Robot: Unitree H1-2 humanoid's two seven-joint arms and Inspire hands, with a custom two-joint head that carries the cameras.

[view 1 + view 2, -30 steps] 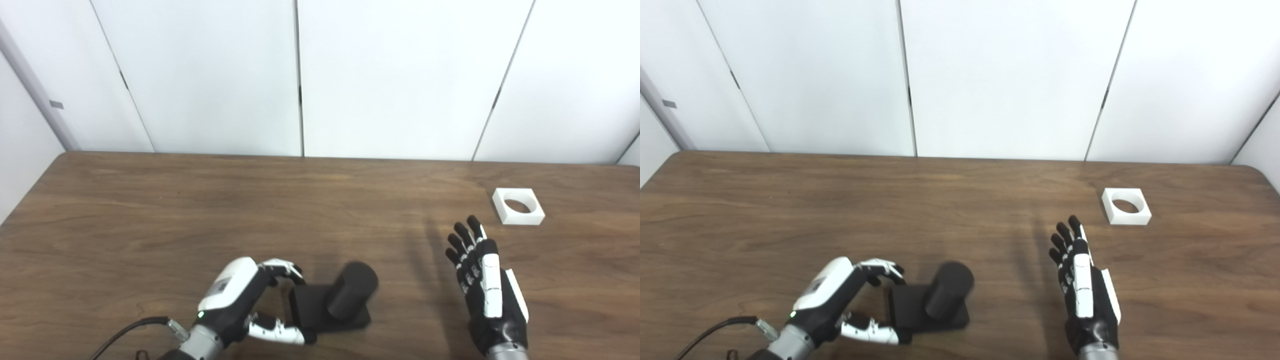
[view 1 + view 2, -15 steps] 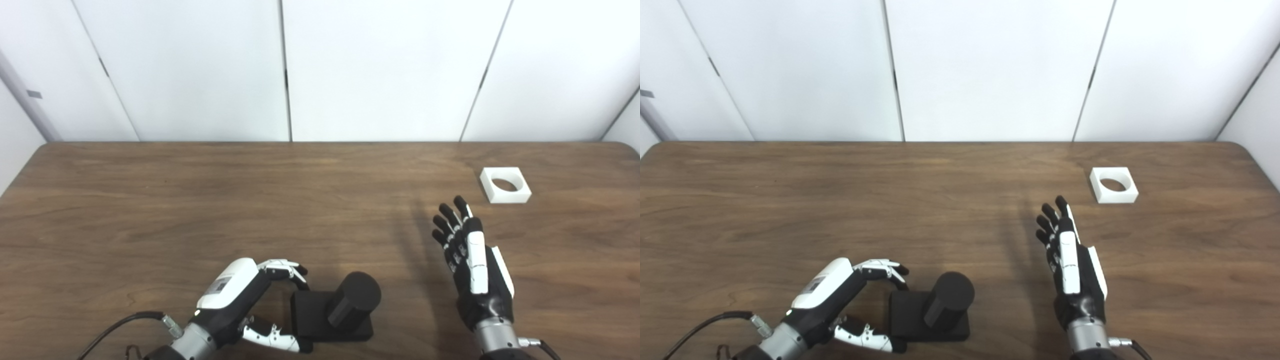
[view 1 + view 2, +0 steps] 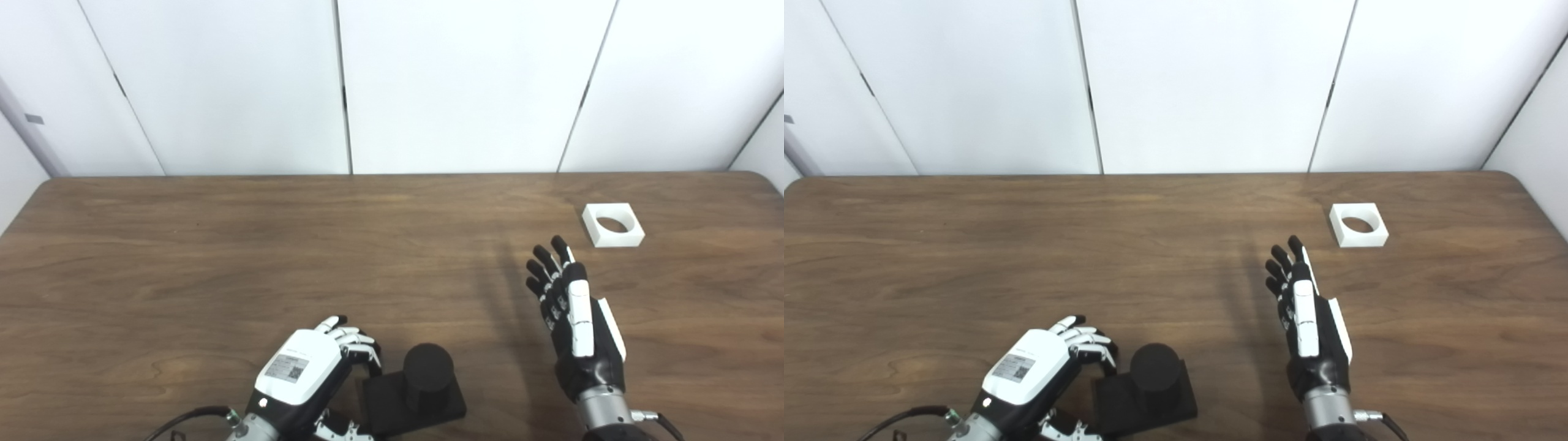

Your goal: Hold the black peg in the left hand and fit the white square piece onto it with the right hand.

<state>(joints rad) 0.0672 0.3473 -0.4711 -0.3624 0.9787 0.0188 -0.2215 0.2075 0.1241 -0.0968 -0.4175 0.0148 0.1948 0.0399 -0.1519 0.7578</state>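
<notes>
A wooden bench [image 3: 184, 257] fills the lower part of both views, backed by white wall panels [image 3: 459, 86]. At its near edge the left hand [image 3: 306, 373] has its fingers [image 3: 355, 343] curled over the far left corner of the black peg's [image 3: 427, 375] square base with the thumb at the near side, though the views do not show whether the grip is firm, while the right hand [image 3: 579, 324] hovers edge-up over the right part, fingers straight, spread and holding nothing. The white square piece [image 3: 613, 225], with its round hole, lies flat near the far right corner, apart from the right hand's fingertips.
</notes>
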